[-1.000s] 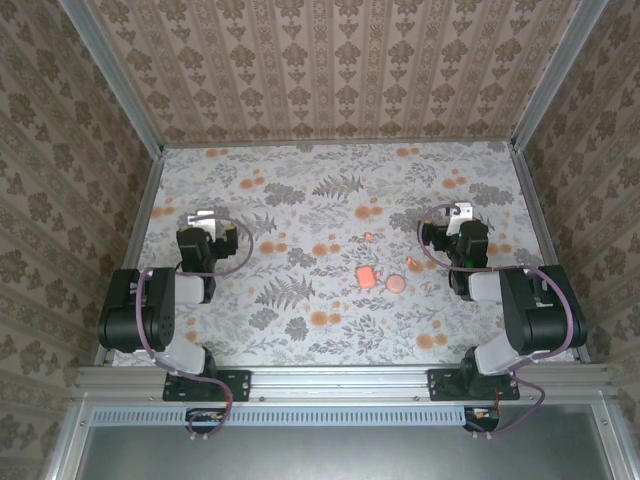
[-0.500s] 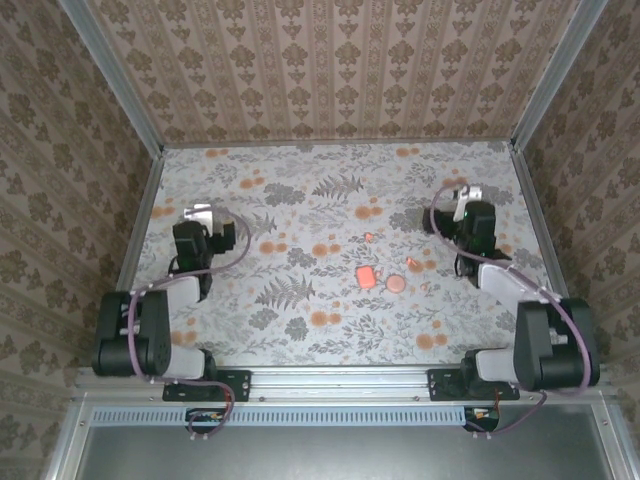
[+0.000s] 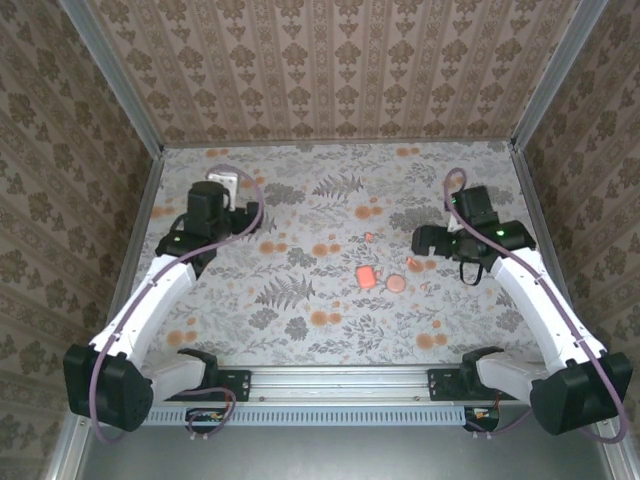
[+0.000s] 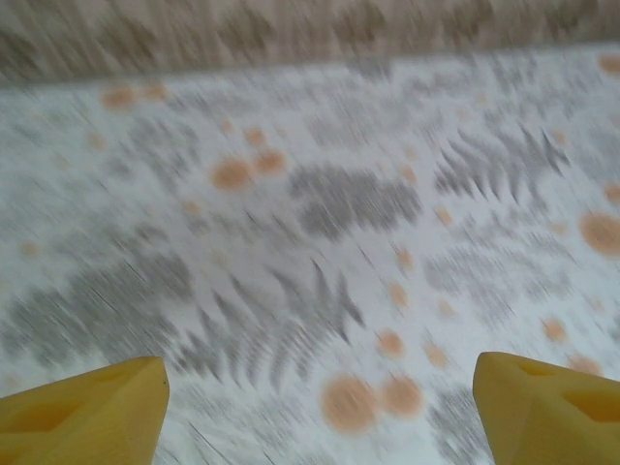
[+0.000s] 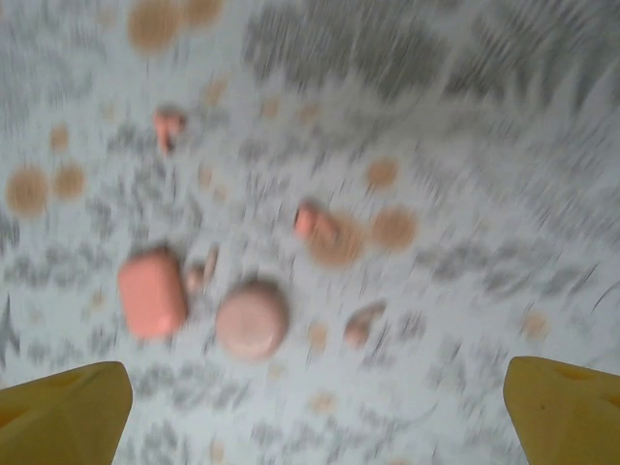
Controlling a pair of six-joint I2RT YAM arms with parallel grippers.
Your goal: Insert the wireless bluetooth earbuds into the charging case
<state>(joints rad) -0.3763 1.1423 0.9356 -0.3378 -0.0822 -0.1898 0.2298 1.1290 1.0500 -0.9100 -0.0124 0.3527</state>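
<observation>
The charging case (image 3: 366, 276) lies on the flowered table (image 3: 300, 330), a little right of the middle and well clear of both arms' bases. The right gripper (image 5: 320, 412) hangs to the right of it and slightly farther back, with its yellow fingers (image 5: 68, 407) spread wide and nothing between them. The left gripper (image 4: 320, 407) is open a little less wide and empty, over bare print far off at the left side of the table, so the right arm is plainly the nearer one.

From the right wrist camera the case sits ahead of the fingers and left of their midline. Any reach for it therefore has to go leftward and toward the near edge. Its long axis seems to run roughly near to far with a slight slant, though blur makes that a soft reading. I cannot tell whether the lid is up or down.

One earbud (image 3: 368, 237) rests on the far side of the case, apart from it. The second earbud (image 3: 412, 262) lies between the case and the right gripper, close to the gripper. A round pinkish spot (image 3: 397, 284) sits just right of the case (printed flower or loose piece, I cannot say). Neither bud is in the case yet, and the second earbud looks the easier first pick.
</observation>
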